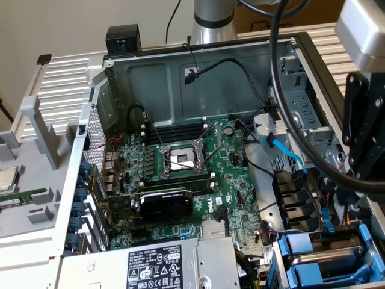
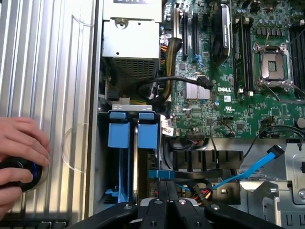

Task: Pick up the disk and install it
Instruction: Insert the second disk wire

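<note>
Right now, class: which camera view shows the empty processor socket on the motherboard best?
The exterior view: the processor socket sits near the middle, its whole frame and levers in sight. The wrist view has the socket near the picture's edge, smaller.

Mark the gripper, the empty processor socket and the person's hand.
gripper (image 2: pixel 167 206), wrist view, between its shut black fingertips.
processor socket (image 1: pixel 182 159), exterior view, its open centre.
hand (image 2: pixel 19 155), wrist view, the knuckles.
</note>
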`<action>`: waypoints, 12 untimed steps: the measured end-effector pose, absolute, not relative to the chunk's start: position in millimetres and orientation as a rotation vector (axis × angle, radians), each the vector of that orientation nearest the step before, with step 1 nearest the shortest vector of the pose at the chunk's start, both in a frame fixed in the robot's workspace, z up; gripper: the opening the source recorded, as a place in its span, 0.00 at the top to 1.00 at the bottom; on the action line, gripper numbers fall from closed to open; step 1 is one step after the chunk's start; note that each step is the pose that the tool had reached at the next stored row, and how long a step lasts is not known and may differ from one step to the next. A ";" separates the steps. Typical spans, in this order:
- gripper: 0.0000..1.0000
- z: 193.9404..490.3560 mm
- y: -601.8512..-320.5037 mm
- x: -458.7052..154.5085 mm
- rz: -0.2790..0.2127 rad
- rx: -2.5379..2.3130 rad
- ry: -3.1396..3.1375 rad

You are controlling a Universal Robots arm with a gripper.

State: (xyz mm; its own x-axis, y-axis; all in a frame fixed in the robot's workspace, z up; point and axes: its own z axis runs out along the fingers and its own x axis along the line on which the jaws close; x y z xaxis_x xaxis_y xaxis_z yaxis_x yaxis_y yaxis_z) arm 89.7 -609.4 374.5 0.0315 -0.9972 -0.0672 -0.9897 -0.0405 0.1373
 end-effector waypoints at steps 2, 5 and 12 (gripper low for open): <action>0.89 374.5 -609.4 89.6 -0.221 2.255 -2.096; 0.89 374.5 -609.4 89.7 -0.218 2.308 -2.032; 0.89 374.5 -609.4 89.7 -0.212 2.427 -1.876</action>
